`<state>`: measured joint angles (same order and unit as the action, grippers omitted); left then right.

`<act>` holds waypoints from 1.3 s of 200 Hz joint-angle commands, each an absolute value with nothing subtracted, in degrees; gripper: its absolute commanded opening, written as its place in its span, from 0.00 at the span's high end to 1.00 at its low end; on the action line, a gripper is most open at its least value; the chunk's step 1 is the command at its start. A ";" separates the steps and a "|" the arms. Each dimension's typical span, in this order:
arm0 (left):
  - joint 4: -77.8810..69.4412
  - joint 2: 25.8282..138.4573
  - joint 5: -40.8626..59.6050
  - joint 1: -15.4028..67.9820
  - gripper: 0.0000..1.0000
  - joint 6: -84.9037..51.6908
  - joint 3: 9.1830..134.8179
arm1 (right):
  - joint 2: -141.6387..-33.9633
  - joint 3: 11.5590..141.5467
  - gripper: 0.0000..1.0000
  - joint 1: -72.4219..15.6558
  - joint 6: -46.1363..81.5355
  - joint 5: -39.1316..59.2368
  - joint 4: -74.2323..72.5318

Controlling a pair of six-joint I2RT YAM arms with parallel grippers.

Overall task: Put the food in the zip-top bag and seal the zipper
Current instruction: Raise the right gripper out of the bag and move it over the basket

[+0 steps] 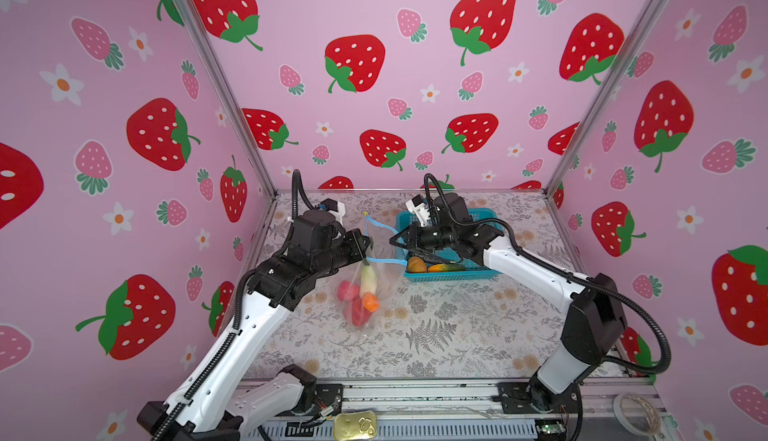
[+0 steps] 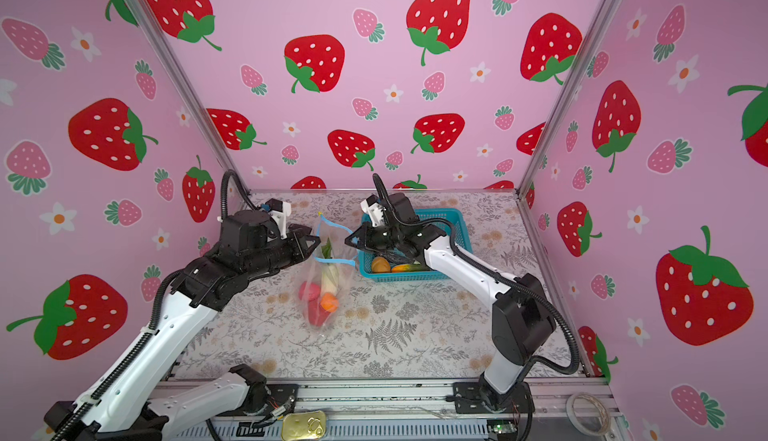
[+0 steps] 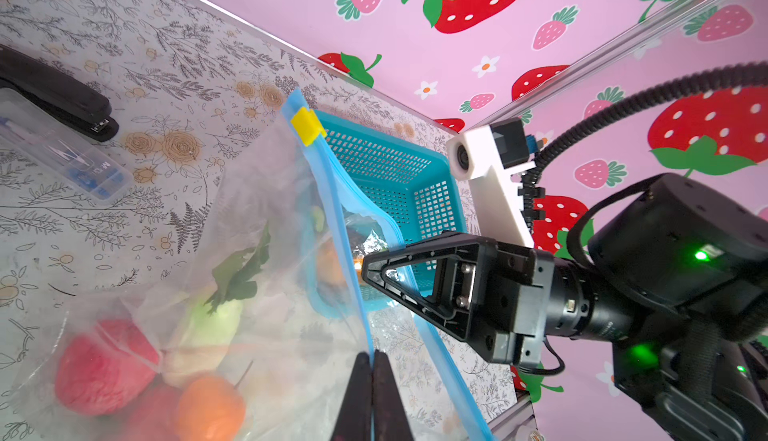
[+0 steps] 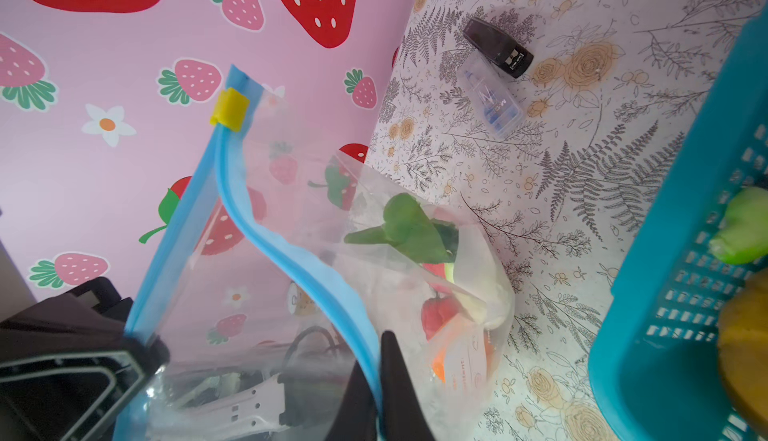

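Observation:
The clear zip-top bag [image 1: 380, 281] hangs between my two grippers over the table, mouth open. Its light-blue zipper [image 3: 332, 194] has two separated strips and a yellow slider [image 4: 229, 109] at the far end. My left gripper [image 3: 372, 353] is shut on one strip and my right gripper [image 4: 374, 351] is shut on the other. In both top views they face each other, left gripper [image 1: 368, 248] and right gripper [image 1: 392, 239]. Food in the bag: red-pink lumps [image 1: 348, 290], an orange [image 1: 370, 302], a white radish [image 1: 367, 279]. More food, yellow-orange pieces [image 1: 416, 264] and a cucumber [image 1: 448, 267], lies in the teal basket [image 1: 440, 277].
A black stapler [image 4: 498, 48] and a small clear plastic box [image 4: 492, 106] lie on the flowered table beyond the bag. The basket stands just right of the bag under my right arm. A tin can [image 1: 355, 426] and a tape roll [image 1: 638, 412] sit on the front rail.

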<state>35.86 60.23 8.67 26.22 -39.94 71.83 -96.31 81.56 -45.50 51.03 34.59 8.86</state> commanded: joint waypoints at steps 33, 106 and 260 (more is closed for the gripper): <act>38.92 56.19 3.41 23.97 1.00 -37.11 76.42 | -95.14 85.43 0.92 -47.51 50.61 33.05 10.58; 37.69 56.87 7.11 21.21 1.00 -37.52 73.53 | -95.84 82.35 0.88 -48.25 51.77 33.75 7.40; 28.52 61.53 18.31 21.22 1.00 -40.76 63.28 | -93.29 75.24 0.62 -45.52 50.62 30.66 6.06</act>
<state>30.33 62.30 17.19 21.52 -40.29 64.71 -96.09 76.12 -45.69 51.13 32.53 6.48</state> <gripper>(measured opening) 0.058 0.367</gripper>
